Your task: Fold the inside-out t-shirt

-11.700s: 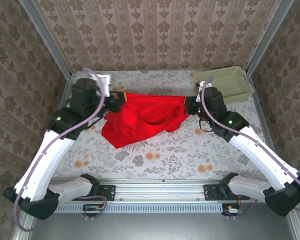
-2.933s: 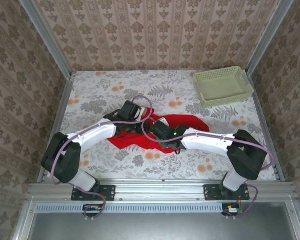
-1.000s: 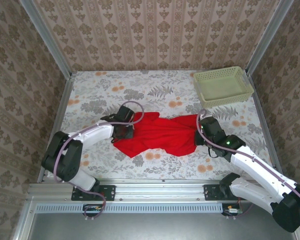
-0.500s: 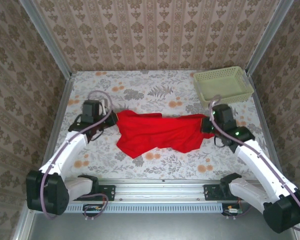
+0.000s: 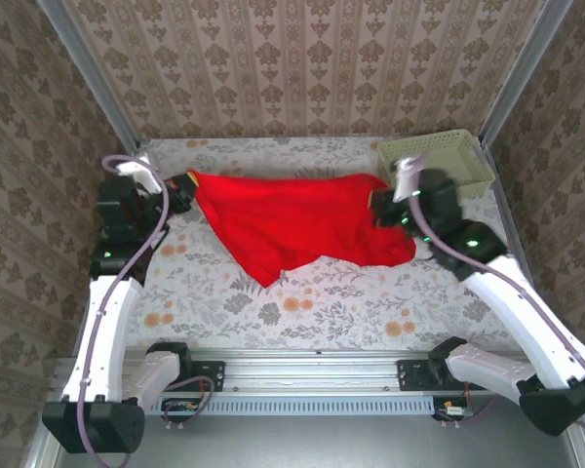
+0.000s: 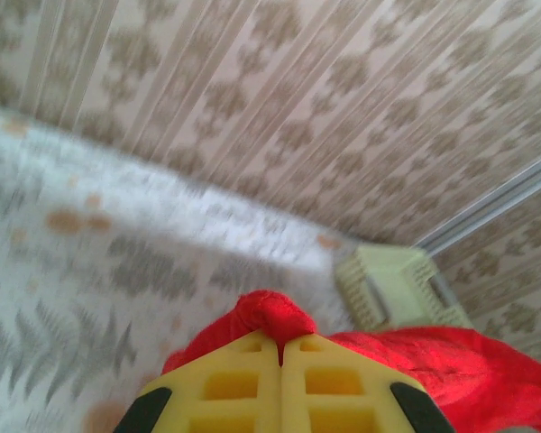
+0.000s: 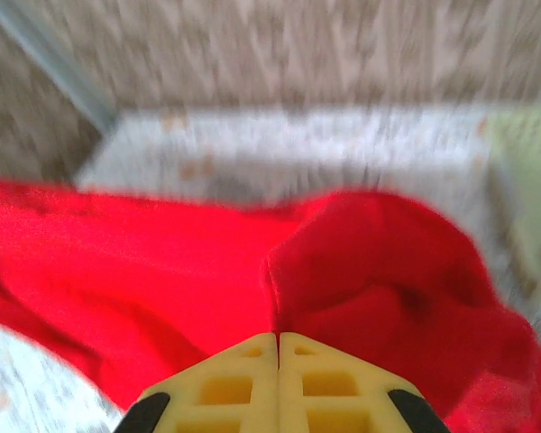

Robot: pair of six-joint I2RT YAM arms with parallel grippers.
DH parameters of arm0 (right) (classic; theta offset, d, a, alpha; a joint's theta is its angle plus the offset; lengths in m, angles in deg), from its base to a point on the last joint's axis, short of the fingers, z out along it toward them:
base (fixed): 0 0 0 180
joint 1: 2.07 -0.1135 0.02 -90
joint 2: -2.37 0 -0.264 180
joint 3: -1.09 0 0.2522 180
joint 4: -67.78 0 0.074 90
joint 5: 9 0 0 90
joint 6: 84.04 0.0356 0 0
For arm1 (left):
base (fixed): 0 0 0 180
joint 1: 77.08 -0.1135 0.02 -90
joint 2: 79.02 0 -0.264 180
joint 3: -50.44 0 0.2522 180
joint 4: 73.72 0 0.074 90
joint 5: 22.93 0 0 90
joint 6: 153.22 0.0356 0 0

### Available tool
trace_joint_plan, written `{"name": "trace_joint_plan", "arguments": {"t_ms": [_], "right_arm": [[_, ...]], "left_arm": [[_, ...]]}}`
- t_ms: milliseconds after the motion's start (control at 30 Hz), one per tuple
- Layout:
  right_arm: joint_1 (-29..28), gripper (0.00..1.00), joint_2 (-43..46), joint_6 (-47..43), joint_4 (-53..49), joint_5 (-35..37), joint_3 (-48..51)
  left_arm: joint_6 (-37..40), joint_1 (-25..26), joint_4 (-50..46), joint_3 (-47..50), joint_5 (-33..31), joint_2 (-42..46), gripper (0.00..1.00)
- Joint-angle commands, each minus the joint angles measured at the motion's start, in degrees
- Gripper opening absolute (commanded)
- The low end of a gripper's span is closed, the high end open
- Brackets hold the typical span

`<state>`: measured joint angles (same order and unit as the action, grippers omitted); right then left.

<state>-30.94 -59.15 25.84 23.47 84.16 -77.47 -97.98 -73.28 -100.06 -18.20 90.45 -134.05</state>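
T-shirt (image 5: 292, 219) hung stretched over the far worktop (image 5: 273, 302), the left gripper (image 5: 185, 183) and right gripper (image 5: 377, 203) each clamped on an upper corner; even tension and level lowering would likely spread it flat.

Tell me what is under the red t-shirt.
The floral table shows around the t-shirt, stretched between the left tool and right tool; anything directly beneath the cloth is covered.

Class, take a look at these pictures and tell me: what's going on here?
A red t-shirt is stretched between two claws over the flowered table. The left claw is shut on its left end, and the right claw on its right end, near the pale green basket. No fold is made yet.
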Motion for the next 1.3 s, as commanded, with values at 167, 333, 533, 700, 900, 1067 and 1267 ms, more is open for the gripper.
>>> {"name": "trace_joint_plan", "arguments": {"t_ms": [167, 333, 533, 700, 900, 1067, 1267], "right_arm": [[-3.1, 0.00, 1.1, 1.9, -10.4, 13.7, 10.1], [-0.4, 0.00, 8.4, -1.3, -14.5, 17.7, 0.2], [-0.1, 0.00, 10.6, -3.4, -17.5, 21.1, -5.3], [-0.1, 0.00, 10.2, -6.6, -18.9, 21.6, -18.2], [-0.2, 0.00, 7.0, -8.6, -19.6, 18.8, -27.8], [-0.3, 0.00, 0.1, -7.9, -19.7, 13.6, -22.3], [-3.6, 0.00, -11.5, -6.4, -12.6, 3.2, -11.3]], "left_arm": [[3.0, -1.8, -7.9, 8.3, -2.7, -11.1, 0.00], [1.4, -2.3, -6.5, 5.1, -2.7, -5.7, 0.00], [1.4, -2.6, -6.8, 1.3, -3.7, 4.0, 0.00], [1.6, -2.5, -7.4, -8.3, -2.7, 6.3, 0.00], [3.0, -2.4, -8.8, -16.0, -2.8, 6.0, 0.00], [5.5, -2.4, -16.3, -14.1, -8.4, 1.0, 0.00], [4.2, -2.5, -16.7, -5.2, -9.0, -5.5, 0.00]]}}
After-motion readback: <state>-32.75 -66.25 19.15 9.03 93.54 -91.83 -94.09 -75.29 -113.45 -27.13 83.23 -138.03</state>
